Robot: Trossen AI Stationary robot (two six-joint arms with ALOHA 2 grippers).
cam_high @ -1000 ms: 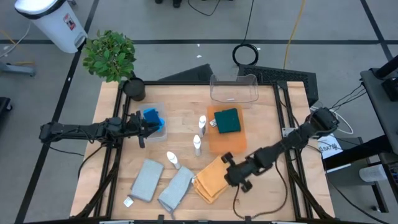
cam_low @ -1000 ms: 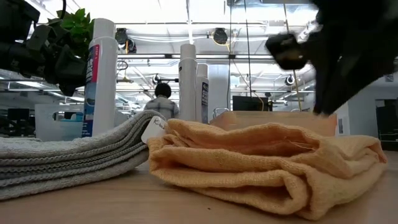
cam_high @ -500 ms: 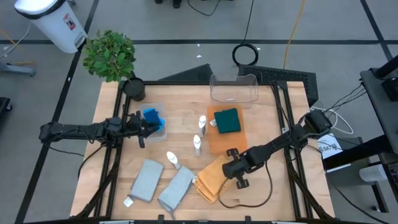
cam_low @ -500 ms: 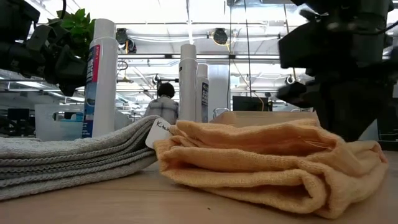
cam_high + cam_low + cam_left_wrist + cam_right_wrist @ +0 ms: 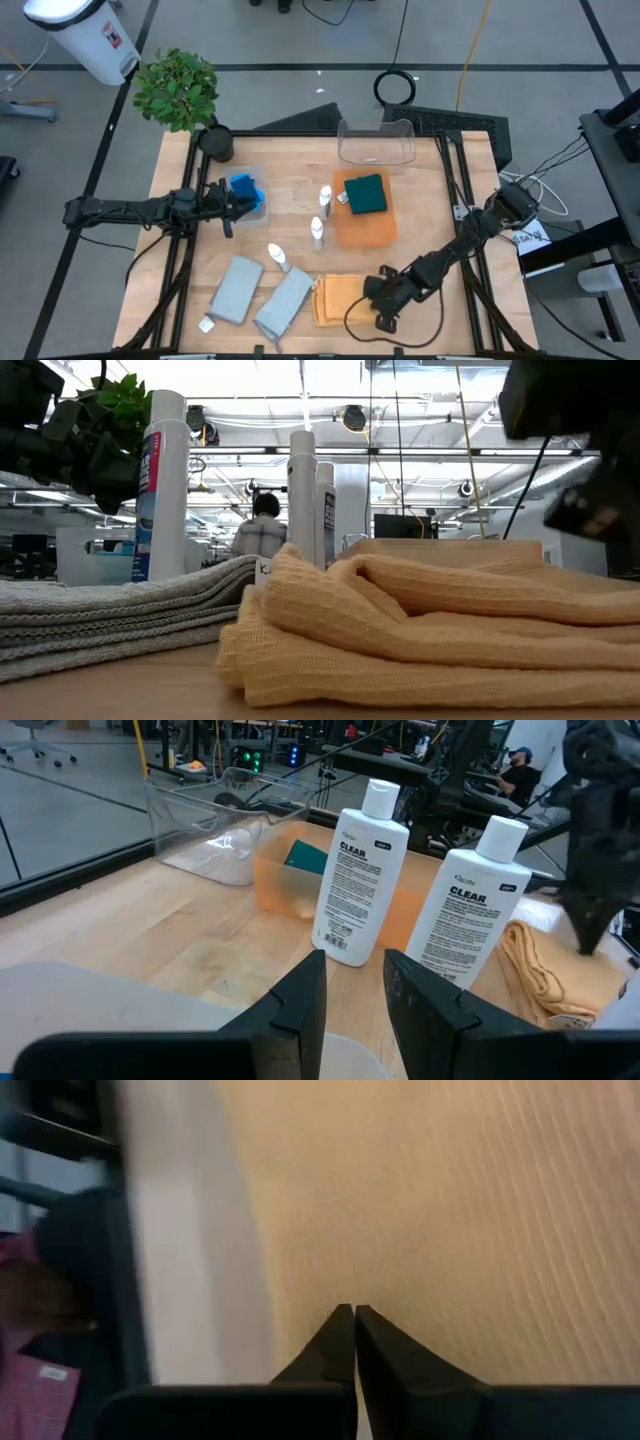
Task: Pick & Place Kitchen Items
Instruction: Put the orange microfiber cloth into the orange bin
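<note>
My right gripper [image 5: 378, 300] is shut at the right edge of the folded orange cloth [image 5: 340, 298], which lies flat near the table's front edge and fills the low view [image 5: 430, 630]. Past the shut fingertips the right wrist view [image 5: 353, 1312] shows mostly the orange cloth. My left gripper [image 5: 232, 205] is open and empty, level, beside the clear bin [image 5: 262, 208] that holds the blue sponges [image 5: 245, 188]. Three white bottles [image 5: 325, 197] [image 5: 317, 232] [image 5: 278, 257] stand mid-table. Two grey cloths [image 5: 235, 288] [image 5: 285, 300] lie at the front left. A dark green cloth [image 5: 366, 193] lies on the orange tray [image 5: 350, 232]. My right gripper's shut fingers stand at the orange cloth's right edge [image 5: 362, 298]. The gripper's own body hides that place from above, and the wrist view shows the cloth only blurred, so I cannot tell whether they touch it.
An empty clear bin [image 5: 376, 140] stands at the far edge. A potted plant [image 5: 178, 88] and a dark pot [image 5: 215, 140] stand at the far left corner. The left wrist view looks past two bottles [image 5: 360, 870] [image 5: 470, 910] toward the tray. Bare wood lies right of the tray.
My right gripper has gone toward the table's near edge. The orange cloth has slid with it toward that edge and turned, so it now lies square to the edge and much closer to the low camera.
</note>
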